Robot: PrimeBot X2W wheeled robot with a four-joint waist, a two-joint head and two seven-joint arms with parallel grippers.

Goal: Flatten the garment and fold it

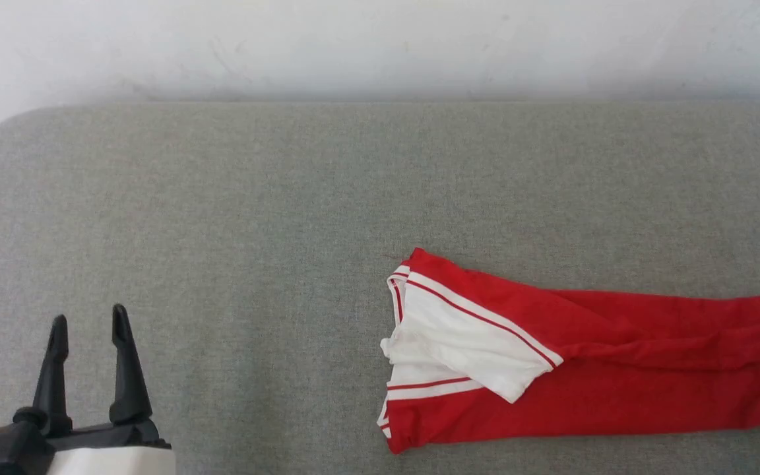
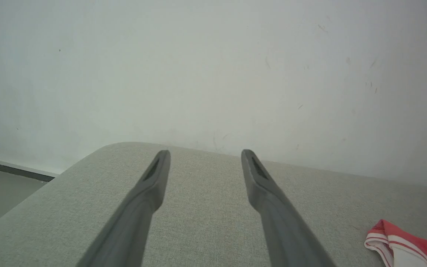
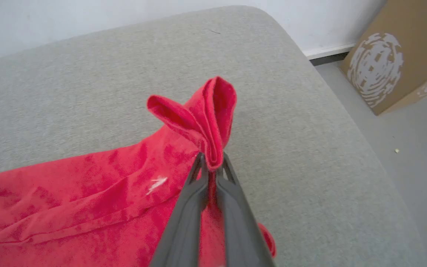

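Note:
The garment [image 1: 551, 356], a red jersey with white striped-trim sleeves, lies folded lengthwise on the grey cushion, sleeves at its left end and its body running off the head view's right edge. In the right wrist view my right gripper [image 3: 211, 163] is shut on a bunched fold of the garment [image 3: 87, 193], and red cloth pokes up past its fingertips. My left gripper [image 1: 90, 326] stands open at the lower left, well apart from the cloth. Between the left gripper [image 2: 205, 157] fingers there is bare cushion, and a sleeve corner of the garment [image 2: 402, 244] shows at the lower right.
The grey cushioned surface [image 1: 221, 218] has rounded corners and backs onto a white wall [image 1: 380, 46]. In the right wrist view the cushion's edge drops to a grey floor [image 3: 413, 129], where a brown cardboard box [image 3: 395, 55] stands near the wall.

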